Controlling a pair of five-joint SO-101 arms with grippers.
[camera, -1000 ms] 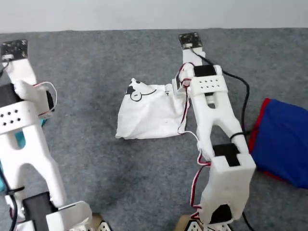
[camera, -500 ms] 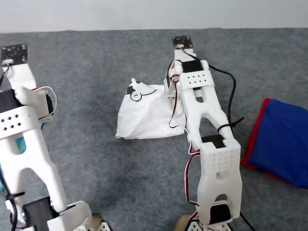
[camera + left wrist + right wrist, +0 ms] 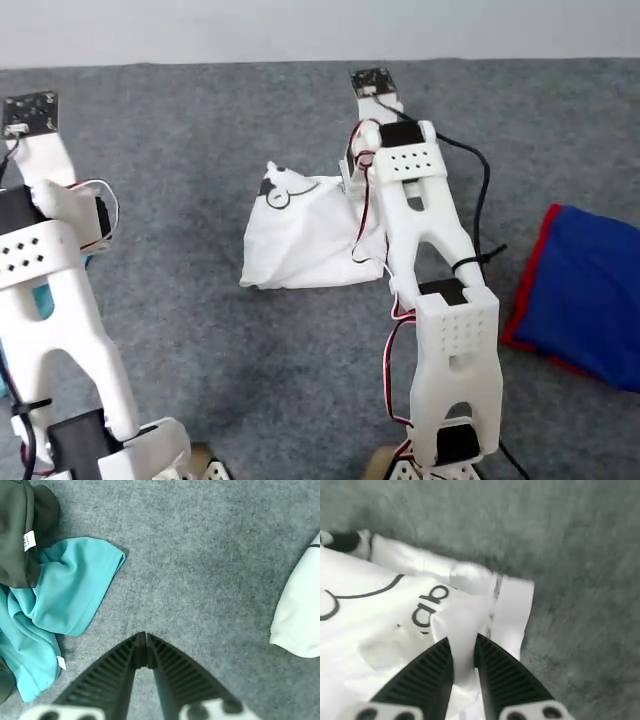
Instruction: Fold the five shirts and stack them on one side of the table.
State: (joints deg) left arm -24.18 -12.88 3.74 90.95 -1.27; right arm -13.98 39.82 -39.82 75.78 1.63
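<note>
Right gripper (image 3: pixel 464 655) pinches 2 o'clock corner of white shirt (image 3: pixel 300 240); left gripper (image 3: pixel 146 651) closed, empty. I'd carry corner low toward 8 o'clock.

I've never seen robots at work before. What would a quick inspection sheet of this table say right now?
Surface: grey carpet-like table top, flat.
Job's things: white shirt with a black drawing, mid-table, rumpled; blue shirt with red trim on the right arm's side, looks folded; teal shirt and dark garment bunched together on the left arm's side.
Clutter: nothing seen.
Grippers: right gripper shut on a fold of the white shirt; left gripper shut, empty, above bare surface.
Cables: red and white wires run along the right arm and hang over the white shirt's edge; black cable loops beside that arm.
Surroundings: pale wall beyond the far edge.
</note>
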